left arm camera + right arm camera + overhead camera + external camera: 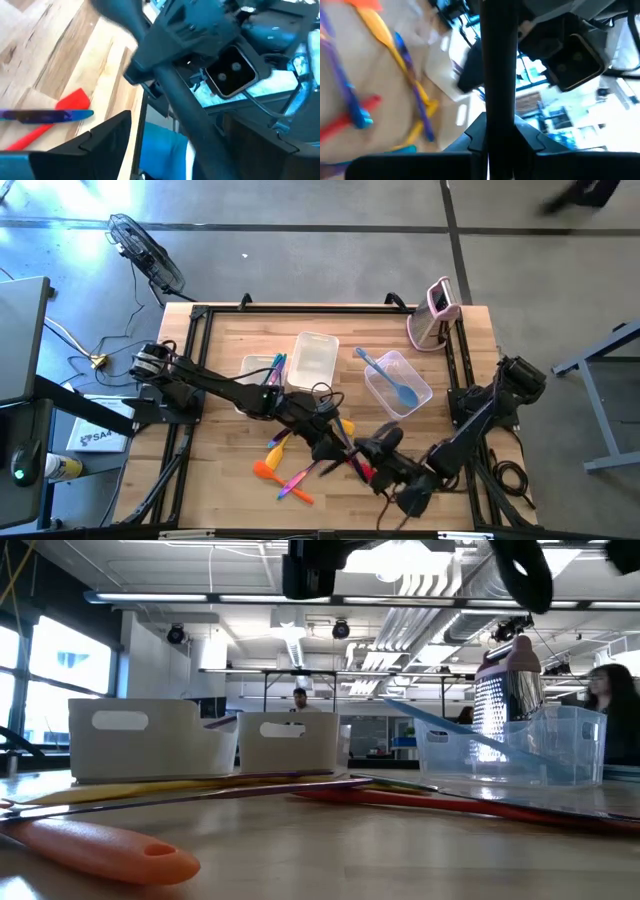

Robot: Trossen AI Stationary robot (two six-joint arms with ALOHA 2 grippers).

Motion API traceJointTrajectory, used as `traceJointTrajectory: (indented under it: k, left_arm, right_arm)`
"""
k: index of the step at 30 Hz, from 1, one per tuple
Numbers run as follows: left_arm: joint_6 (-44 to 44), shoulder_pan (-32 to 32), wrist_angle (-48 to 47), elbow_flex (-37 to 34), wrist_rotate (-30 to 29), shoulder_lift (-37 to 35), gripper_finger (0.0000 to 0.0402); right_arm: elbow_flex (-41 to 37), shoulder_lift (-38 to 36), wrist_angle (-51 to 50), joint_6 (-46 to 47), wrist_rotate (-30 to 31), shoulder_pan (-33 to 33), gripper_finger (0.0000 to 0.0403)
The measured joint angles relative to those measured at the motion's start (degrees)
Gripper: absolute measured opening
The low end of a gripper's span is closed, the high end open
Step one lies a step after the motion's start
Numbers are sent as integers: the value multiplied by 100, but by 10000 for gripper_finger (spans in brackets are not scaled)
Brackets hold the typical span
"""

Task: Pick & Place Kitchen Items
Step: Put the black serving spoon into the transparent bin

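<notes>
Black utensil (500,60) sits pinched in the right gripper (500,137) near the table's (222,472) front edge; the left gripper (185,152), spread wide, should stay put while the right one draws away.

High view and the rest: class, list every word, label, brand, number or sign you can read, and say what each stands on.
"SAA" or similar, only partly readable: dark letters on a white box beside the table's left edge, in the high view.
Smaller print on that box: too small to read.
Tubs, utensils and arms: no readable text.
Low view, room behind: no legible signs.
Wrist views: too blurred for text.
</notes>
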Motion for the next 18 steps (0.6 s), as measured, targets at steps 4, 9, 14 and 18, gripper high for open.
traceJointTrajectory:
  k: [4,9,14,18]
  left_arm:
    - [127,26,-74,-11,-73,-34,309]
    - [394,25,-369,-11,-123,-106,310]
    - [435,22,-650,-9,-387,-141,310]
    - [433,22,-879,-9,-636,-140,310]
  right_arm:
    - [8,-40,-862,1295,-57,310,38]
    - [8,-429,-2076,4069,-514,575,38]
    - [8,-1152,-3314,5996,-892,582,38]
    - [8,-1771,-3889,6901,-1129,267,38]
